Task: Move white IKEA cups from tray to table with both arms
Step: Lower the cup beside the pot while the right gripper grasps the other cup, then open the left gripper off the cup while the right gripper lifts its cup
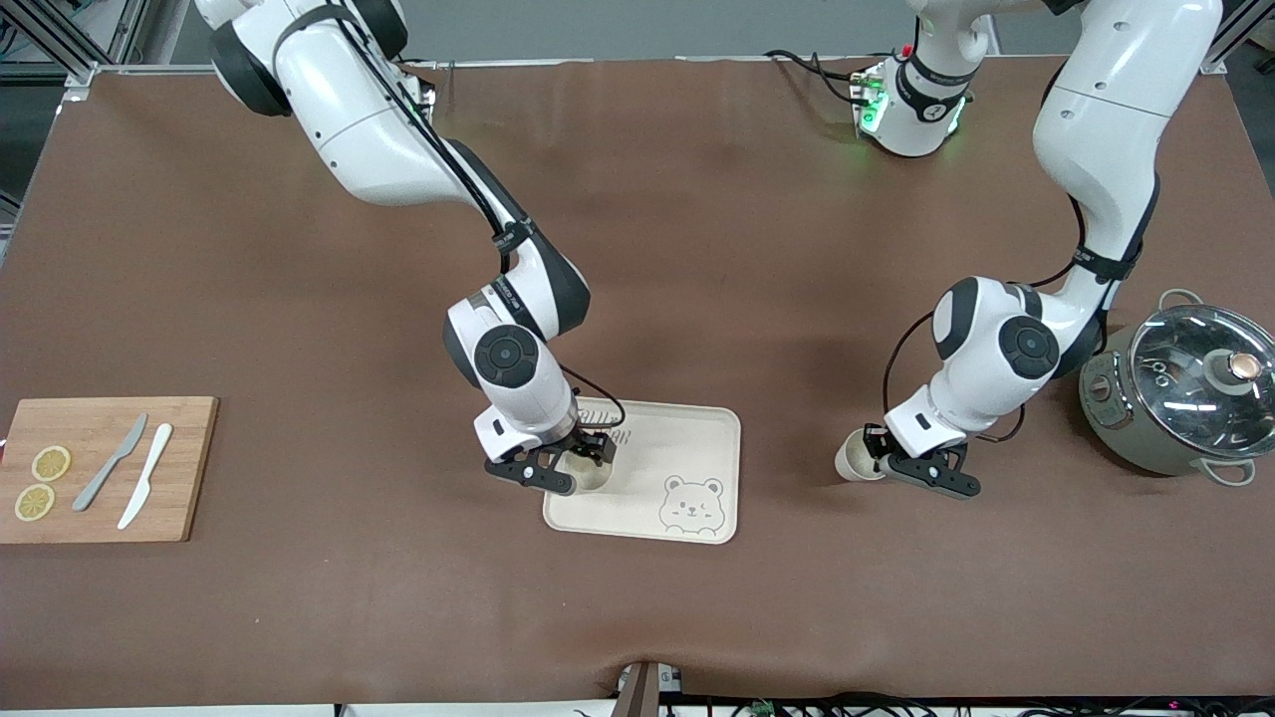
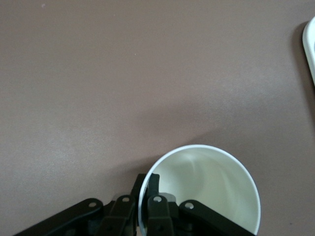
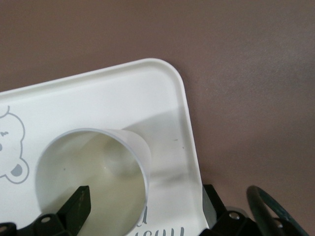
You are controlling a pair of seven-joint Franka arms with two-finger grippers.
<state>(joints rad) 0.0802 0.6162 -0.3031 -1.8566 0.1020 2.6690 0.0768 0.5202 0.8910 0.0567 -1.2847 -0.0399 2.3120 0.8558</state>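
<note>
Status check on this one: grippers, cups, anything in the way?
Right gripper open around cup on tray. Left gripper shut on second cup, over bare table beside tray. Nothing between.

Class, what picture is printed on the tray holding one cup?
A grey-outlined bear face on the cream tray, clearest in the front view.

- White cups: two — one cup (image 1: 594, 472) on the tray, one cup (image 1: 858, 457) over the bare table.
- Tray (image 1: 687, 448) with bear drawing: one.
- Robot arms: two, each with one black gripper — right gripper (image 1: 578, 466), left gripper (image 1: 882, 460).
- Wooden cutting board (image 1: 179, 468): one.
- Knives on the board: two — one grey knife (image 1: 110, 462), one white knife (image 1: 145, 488).
- Lemon slices: two — (image 1: 51, 463) and (image 1: 34, 502).
- Cooker pot (image 1: 1126, 408) with glass lid: one.
</note>
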